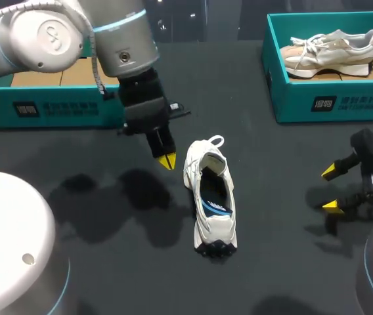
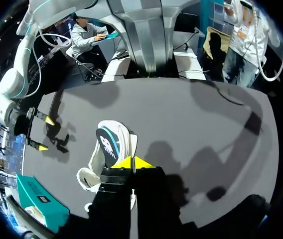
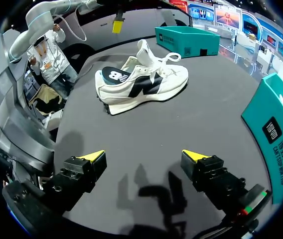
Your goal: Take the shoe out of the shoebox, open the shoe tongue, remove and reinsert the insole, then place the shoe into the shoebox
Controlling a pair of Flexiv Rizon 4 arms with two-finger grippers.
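Standing upright on its sole near the middle of the dark table, the white shoe was found outside both boxes, its heel turned toward the robot and its lace loop toward the far edge. A dark insole with a blue edge was seen in its opening. Just beside the lace end, but apart from it, the left gripper was held with its yellow tips pressed together and nothing between them. The right gripper was kept well apart from the shoe, its fingers spread wide and nothing grasped. A teal shoebox at the far right was occupied by a beige shoe; a second teal box was placed at the far left, behind the left arm.
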